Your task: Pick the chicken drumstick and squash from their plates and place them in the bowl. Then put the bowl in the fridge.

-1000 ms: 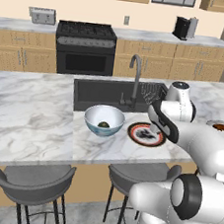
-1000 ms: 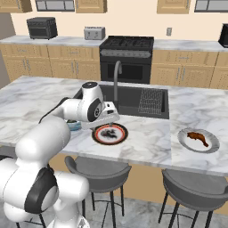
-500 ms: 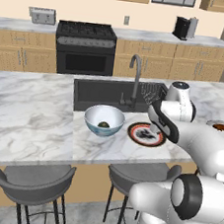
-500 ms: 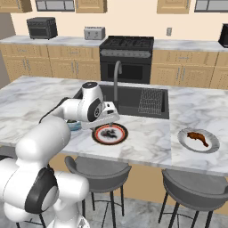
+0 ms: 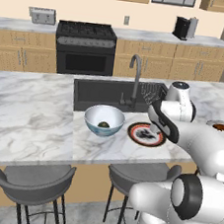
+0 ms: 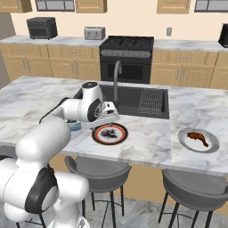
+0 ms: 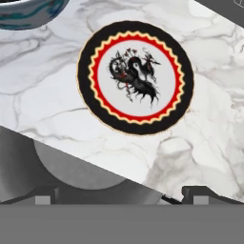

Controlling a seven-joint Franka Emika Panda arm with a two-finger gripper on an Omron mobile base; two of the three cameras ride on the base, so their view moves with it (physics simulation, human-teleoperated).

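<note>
Squash (image 5: 103, 125): small dark green lump lying in the bottom of the bowl (image 5: 104, 120), a little toward 6 o'clock of the white interior. Bowl stands upright on the marble desk (image 5: 28, 118), just at 7 o'clock of the sink (image 5: 104, 92) and close to the desk's front edge.

Patterned plate (image 7: 136, 77): black ring, orange-red band, white centre with a dark figure. It lies flat on the desk at 3 o'clock of the bowl in the left base view, near it but not touching. Nothing rests on it. In the hand view the bowl's blue-grey rim (image 7: 28, 14) shows at 10 o'clock of this plate, with a strip of bare marble between them.

Chicken drumstick (image 6: 197, 137): glossy brown, lying on the plain grey plate (image 6: 198, 140), well apart from the patterned plate, at 3 o'clock of it along the desk in the right base view.

Tool (image 6: 108, 118): hangs above the patterned plate, jaws spread wide, holding nothing. In the hand view its two dark fingertips (image 7: 45, 193) sit far apart at 6 o'clock, over the desk's front edge, with a grey stool seat (image 7: 76, 167) below.

Faucet (image 5: 134, 82) rises at the sink's near rim, at 12 o'clock of the patterned plate. Two stools (image 5: 33, 184) stand under the desk's front. Black range (image 5: 86, 48) on the far wall.
</note>
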